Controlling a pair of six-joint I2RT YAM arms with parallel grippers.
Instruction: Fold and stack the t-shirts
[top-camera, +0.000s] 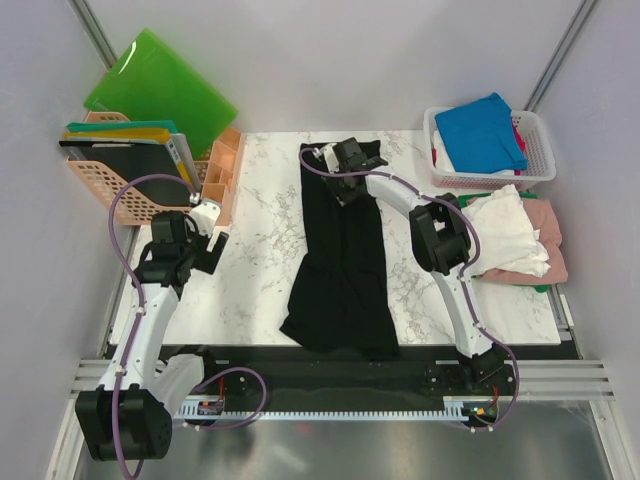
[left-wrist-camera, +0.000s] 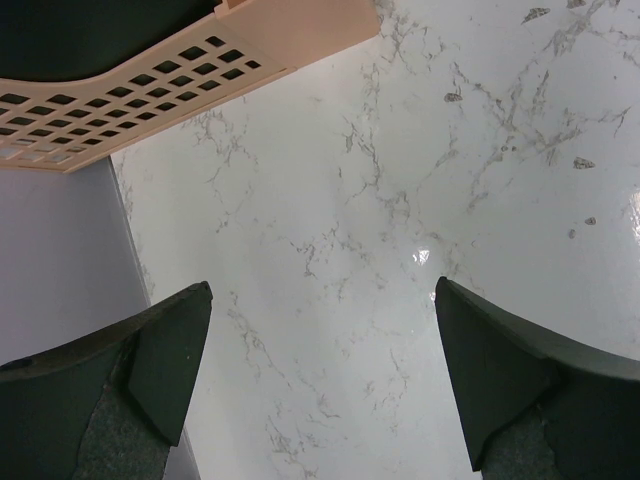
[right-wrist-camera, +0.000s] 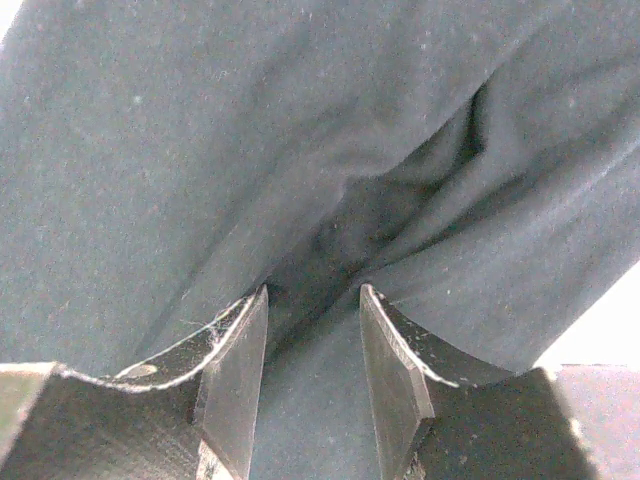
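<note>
since the black t-shirt (top-camera: 340, 260) lies lengthwise along the tabletop's (top-camera: 260, 250) middle, the right fingers (right-wrist-camera: 235, 370), half-parted over its far-end fold, grip unclear, should pinch evenly; left fingers (left-wrist-camera: 160, 360) gape empty.

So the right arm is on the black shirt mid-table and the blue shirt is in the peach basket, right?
No: the blue shirt lies in the white basket at the far right instead; the top view shows it. The right gripper is on the black shirt mid-table.
</note>
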